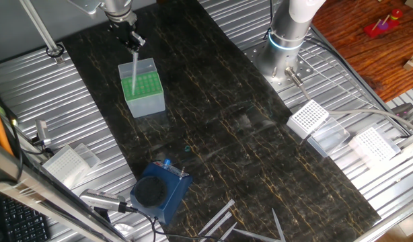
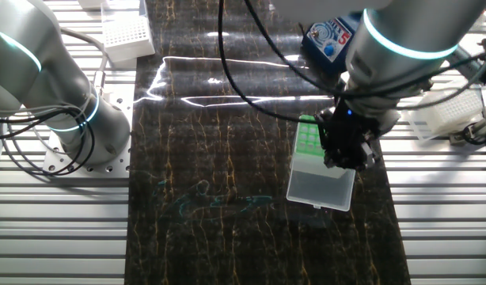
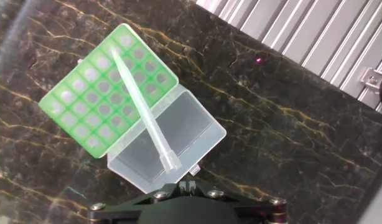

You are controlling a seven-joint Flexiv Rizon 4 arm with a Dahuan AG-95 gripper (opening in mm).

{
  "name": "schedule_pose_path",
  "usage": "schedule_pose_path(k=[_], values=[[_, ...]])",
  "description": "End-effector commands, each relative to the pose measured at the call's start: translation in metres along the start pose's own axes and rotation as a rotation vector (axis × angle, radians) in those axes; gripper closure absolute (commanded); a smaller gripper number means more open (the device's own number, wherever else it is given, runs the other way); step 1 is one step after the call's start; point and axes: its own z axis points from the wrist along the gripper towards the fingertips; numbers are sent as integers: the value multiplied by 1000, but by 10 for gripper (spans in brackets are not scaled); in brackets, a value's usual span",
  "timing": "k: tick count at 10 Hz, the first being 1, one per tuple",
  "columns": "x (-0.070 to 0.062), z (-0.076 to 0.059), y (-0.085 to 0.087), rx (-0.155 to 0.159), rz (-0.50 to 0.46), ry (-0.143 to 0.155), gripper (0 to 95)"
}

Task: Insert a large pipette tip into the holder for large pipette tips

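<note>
From my station I see the dark marbled desk (image 1: 260,154) carrying the translucent pale grey-blue plastic box with its bright green grid of holes (image 3: 110,87), hinged clear lid open, and right above it my black two-finger pincer (image 1: 134,43) clamped on the wide end of the long, thin, translucent whitish pipette tip (image 3: 141,102). The tip slants down with its point at the green grid, seemingly at or just inside a hole near the far edge. I judge pickup and carry done, with seating it fully and releasing still left.
</note>
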Motion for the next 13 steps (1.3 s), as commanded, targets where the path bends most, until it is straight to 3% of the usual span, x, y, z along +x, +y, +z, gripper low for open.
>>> schedule_pose_path(k=[1,4,8,9,13], values=[[0,-5,4,-5,1,8,950],[3,-15,15,-27,10,18,950],[3,-20,21,-27,15,34,950],[5,-22,21,-31,8,42,760],[15,-22,17,-32,-18,44,760]])
